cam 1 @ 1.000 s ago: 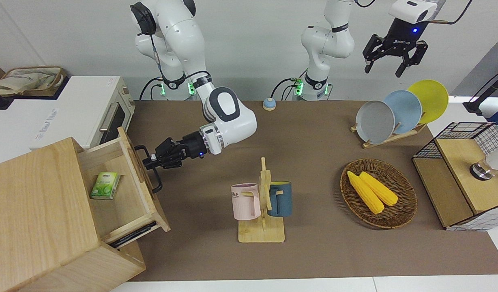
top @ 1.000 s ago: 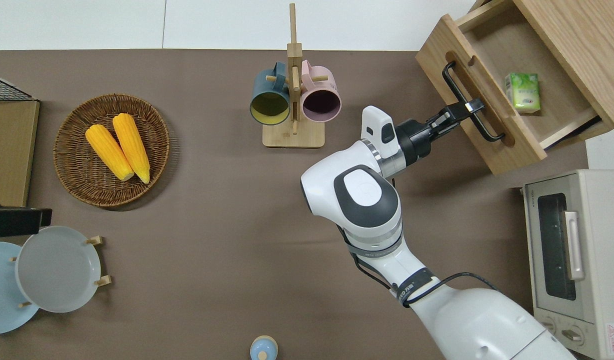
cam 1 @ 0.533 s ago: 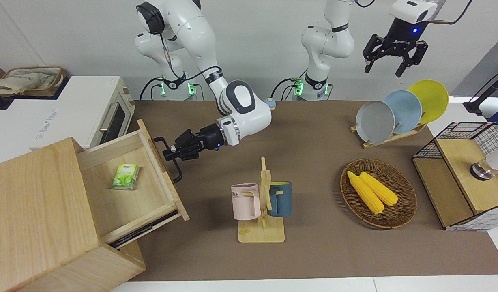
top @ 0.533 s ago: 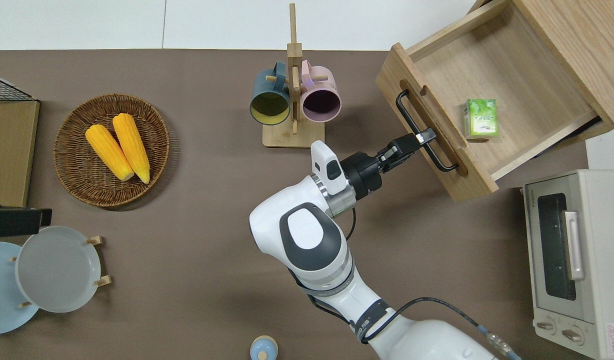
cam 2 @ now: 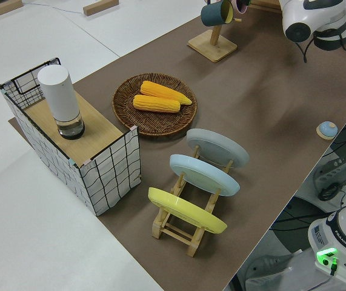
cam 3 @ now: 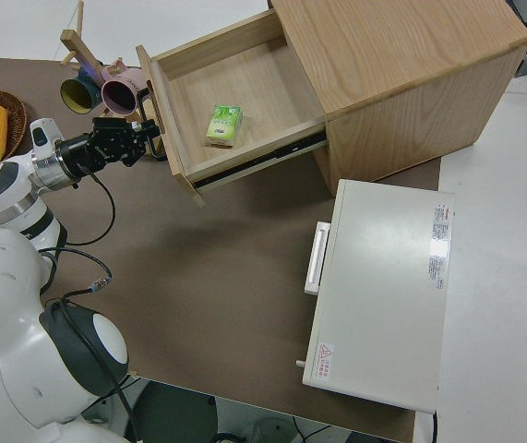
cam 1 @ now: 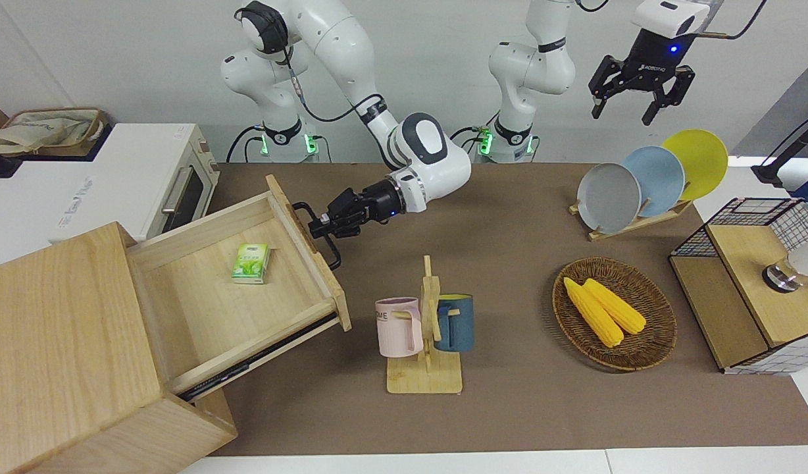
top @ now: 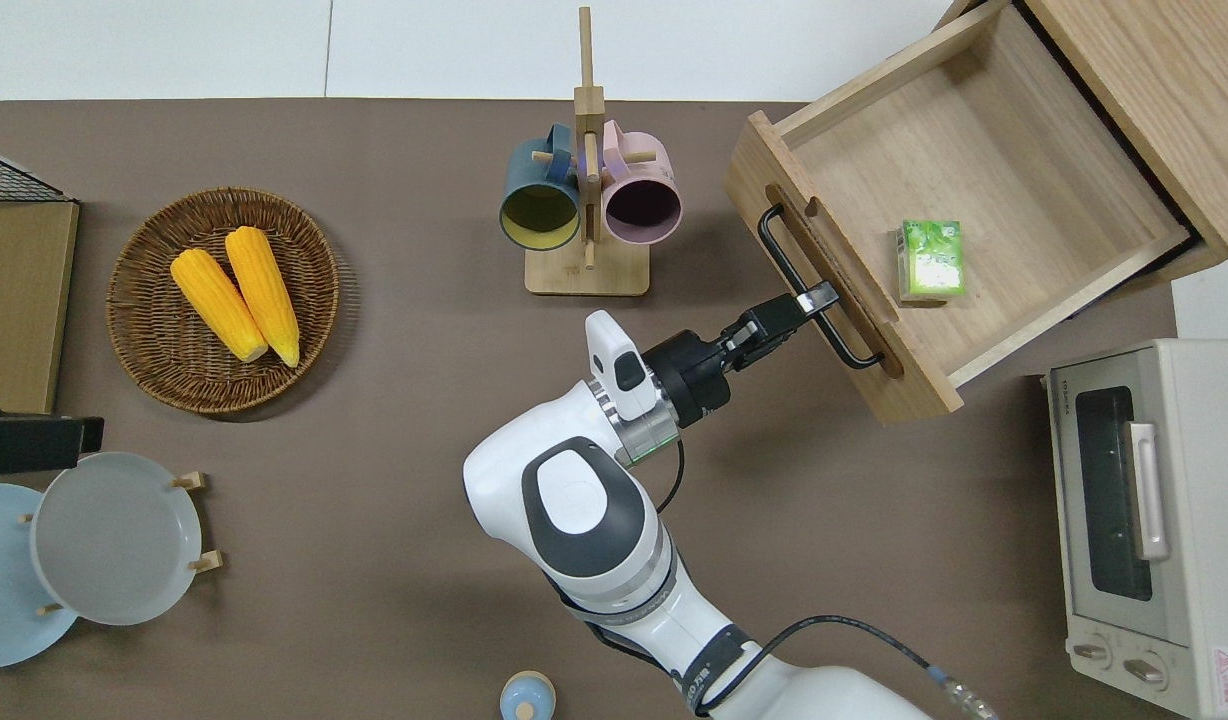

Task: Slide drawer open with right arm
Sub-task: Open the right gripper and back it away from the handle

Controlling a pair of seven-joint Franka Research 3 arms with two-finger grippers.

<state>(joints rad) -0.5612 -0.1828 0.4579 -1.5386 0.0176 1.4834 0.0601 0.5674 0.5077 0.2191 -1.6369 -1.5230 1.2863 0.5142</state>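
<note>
At the right arm's end of the table, at the corner farther from the robots, stands the large pale wooden box (cam 1: 62,342), and the drawer (top: 974,200) juts out of it across the brown table (top: 374,500) toward the middle, drawn out far enough that its whole floor shows. The right end effector (top: 809,302) is clamped shut on the black bar handle (top: 812,290) at the drawer's front, roughly halfway along the bar. That central hold is probably chosen so the pull runs straight along the runners and the drawer does not skew and bind. The right arm (top: 584,510) reaches in low with its wrist in line with the drawer's travel, which suits a level pull (a slanted tug would lift the front).

A small green packet (top: 932,260) lies flat on the drawer floor close to the front panel, clear of the walls. I judge the opening nearly or fully done, since only a short length of the drawer is left inside the box.

The wooden mug rack (top: 586,200) with its blue and pink mugs stands near the drawer's front corner, so more travel could bring the front close to it. The white toaster oven (top: 1144,520) sits nearer to the robots than the box, apart from the drawer.

The left arm is parked, its end effector (cam 1: 641,85) spread open and holding nothing.
</note>
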